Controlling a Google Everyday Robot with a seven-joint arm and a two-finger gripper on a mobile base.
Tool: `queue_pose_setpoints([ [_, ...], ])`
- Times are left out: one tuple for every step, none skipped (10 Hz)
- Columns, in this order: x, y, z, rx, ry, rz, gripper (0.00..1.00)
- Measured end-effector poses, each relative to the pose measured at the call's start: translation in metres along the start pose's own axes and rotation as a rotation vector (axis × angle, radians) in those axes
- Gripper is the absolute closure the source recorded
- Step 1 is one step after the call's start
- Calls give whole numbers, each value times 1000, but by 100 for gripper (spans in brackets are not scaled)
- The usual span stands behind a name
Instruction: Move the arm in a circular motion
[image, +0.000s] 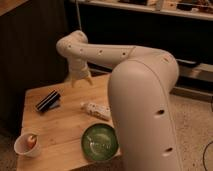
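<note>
The arm is large and off-white, and its rounded elbow fills the right foreground. Its forearm, with small dark holes, reaches back and left to a bent wrist. The gripper hangs down from that wrist above the far edge of the wooden table. Its two short pale fingers are spread, so it stands open with nothing between them. It touches no object.
On the table lie a black and blue flat object, a white bottle, a green bowl and a white cup with something orange inside. A dark cabinet stands behind, with a shelf unit at the back right.
</note>
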Motion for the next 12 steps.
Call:
queue_pose_setpoints([
  [-2, -27, -3, 3, -13, 37, 35],
  [-1, -60, -5, 8, -25, 85, 35],
  [5, -89, -9, 12, -35, 140, 35],
  [11, -108, -11, 18, -40, 177, 35],
  [20, -129, -14, 26, -45, 219, 35],
  [31, -153, -17, 35, -48, 267, 35],
  [47, -180, -20, 51, -48, 321, 35],
  [62, -200, -23, 63, -46, 356, 35],
  [84, -216, -25, 67, -40, 381, 35],
  [99, -225, -26, 68, -38, 387, 35],
  [117, -231, -27, 69, -35, 391, 35],
  [138, -226, -28, 63, -28, 384, 35],
])
